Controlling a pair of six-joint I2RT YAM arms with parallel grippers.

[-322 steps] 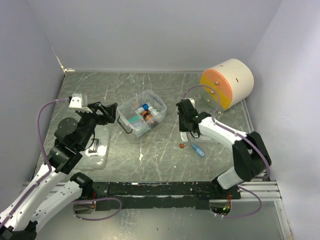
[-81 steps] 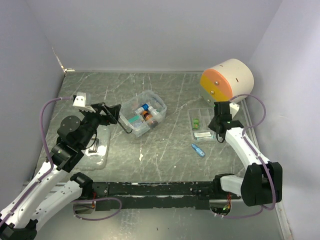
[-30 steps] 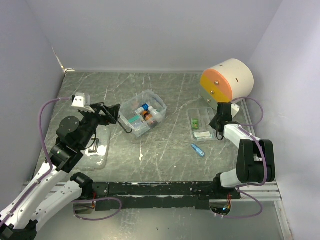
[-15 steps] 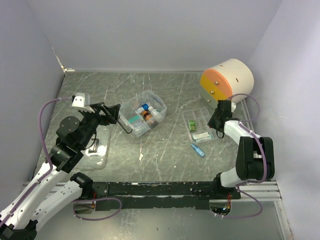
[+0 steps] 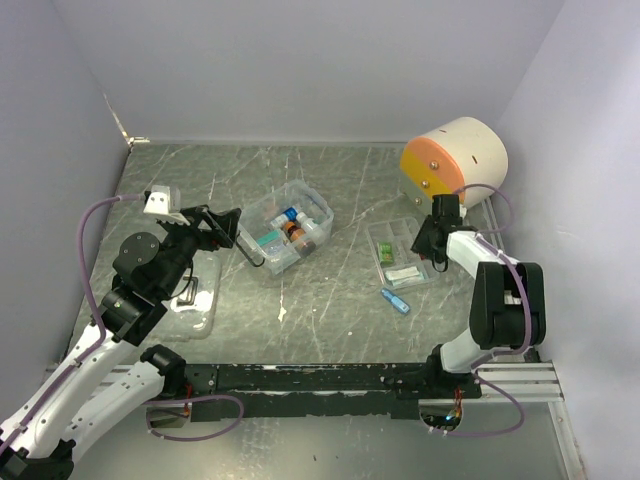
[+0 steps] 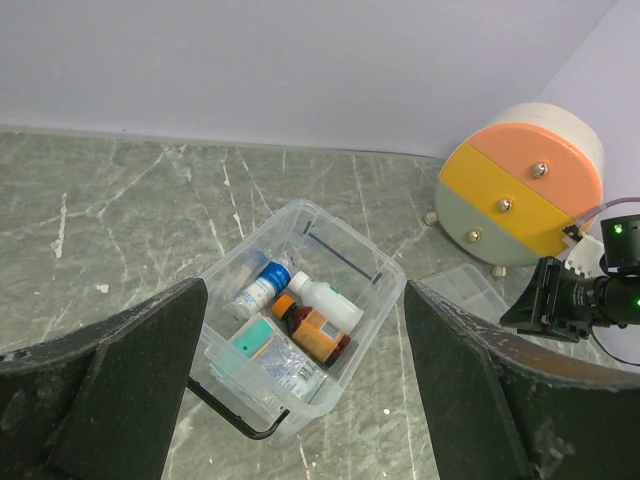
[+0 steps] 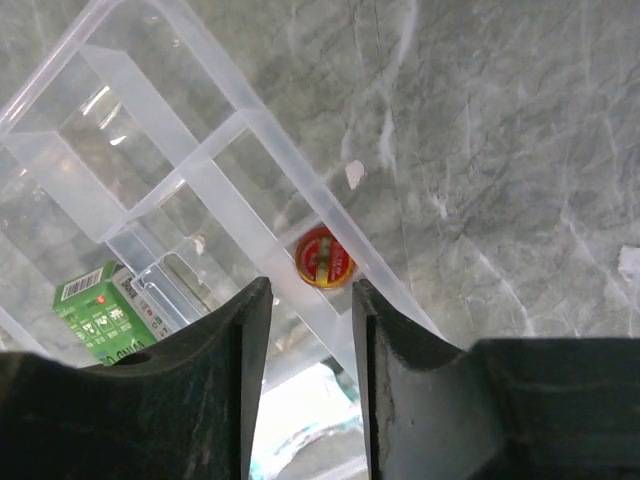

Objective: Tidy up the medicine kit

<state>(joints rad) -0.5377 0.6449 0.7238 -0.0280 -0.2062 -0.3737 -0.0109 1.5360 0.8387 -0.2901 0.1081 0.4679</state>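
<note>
The medicine kit's clear box stands mid-table with bottles and packets inside. Its lid lies flat at the left, partly under the left arm. Its clear divided tray lies to the right, holding a green box, a white packet and a small red-yellow round tin. My right gripper points down at the tray's right rim. Its fingers straddle the tray's wall with a gap either side, open. My left gripper hovers wide open just left of the box, holding nothing.
A large cream cylinder with an orange face lies at the back right, close behind the right gripper. A small blue vial lies on the table in front of the tray. Walls close in the left, back and right.
The tray has slid slightly leftward with the right gripper at its rim. The right jaws have widened a little. The left arm has not moved.
</note>
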